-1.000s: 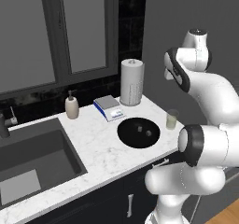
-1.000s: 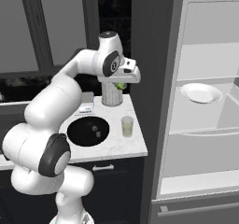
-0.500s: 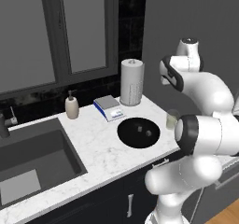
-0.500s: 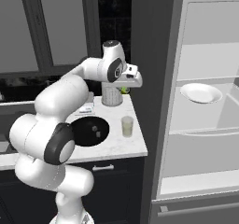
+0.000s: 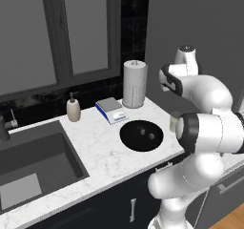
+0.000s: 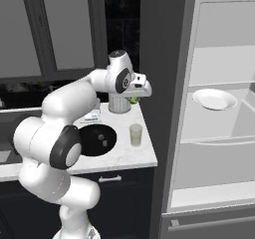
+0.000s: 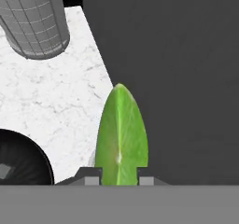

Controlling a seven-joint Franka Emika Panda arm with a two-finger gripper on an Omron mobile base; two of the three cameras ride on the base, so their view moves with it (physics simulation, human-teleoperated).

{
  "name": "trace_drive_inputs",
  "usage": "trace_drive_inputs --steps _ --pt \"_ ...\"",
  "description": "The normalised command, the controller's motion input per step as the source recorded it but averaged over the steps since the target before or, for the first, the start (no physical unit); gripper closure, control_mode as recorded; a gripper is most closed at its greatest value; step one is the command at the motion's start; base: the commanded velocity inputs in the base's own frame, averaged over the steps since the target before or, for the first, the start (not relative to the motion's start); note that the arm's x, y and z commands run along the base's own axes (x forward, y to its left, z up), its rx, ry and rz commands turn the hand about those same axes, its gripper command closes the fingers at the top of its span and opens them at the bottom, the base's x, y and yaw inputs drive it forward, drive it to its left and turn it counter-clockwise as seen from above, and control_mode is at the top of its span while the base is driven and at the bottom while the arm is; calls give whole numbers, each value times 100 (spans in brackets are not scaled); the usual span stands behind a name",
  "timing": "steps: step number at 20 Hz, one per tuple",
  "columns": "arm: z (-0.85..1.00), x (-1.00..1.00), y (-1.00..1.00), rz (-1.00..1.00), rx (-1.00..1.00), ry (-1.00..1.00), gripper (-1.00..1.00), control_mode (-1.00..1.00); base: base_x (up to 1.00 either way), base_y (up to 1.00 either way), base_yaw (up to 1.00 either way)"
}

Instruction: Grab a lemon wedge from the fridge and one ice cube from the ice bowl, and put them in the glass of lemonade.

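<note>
My gripper [image 6: 133, 99] is shut on the lemon wedge [image 7: 121, 136], a green pointed slice that stands up between the two fingertips [image 7: 91, 175]. In the right base view the hand hangs over the counter's right end, above and just behind the glass of lemonade [image 6: 135, 134]. The ice bowl [image 6: 97, 138] lies left of the glass, with two ice cubes [image 5: 143, 131] in it. The arm half hides the glass [image 5: 174, 123] in the left base view. The fridge [image 6: 164, 133] stands open at the right.
A paper-towel roll [image 5: 134, 84] stands behind the bowl, close to the hand. A small scale [image 5: 111, 110], a soap bottle [image 5: 73, 109] and the sink [image 5: 33, 161] lie further left. A white plate [image 6: 215, 99] rests on a fridge shelf.
The hand has turned and come down a little toward the counter, still holding the wedge. The upper arm has swung left.
</note>
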Motion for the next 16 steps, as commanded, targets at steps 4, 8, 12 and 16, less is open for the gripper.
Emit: trace_drive_inputs --steps 4,8,12,16 --pt "0 -36 19 2 0 -24 100 -100 0 0 0" --pt "2 -36 3 4 0 -24 100 -100 0 0 0" --pt "-16 -26 0 6 0 -1 100 -100 0 0 0" --pt "-25 -3 9 3 -2 1 100 -100 0 0 0"
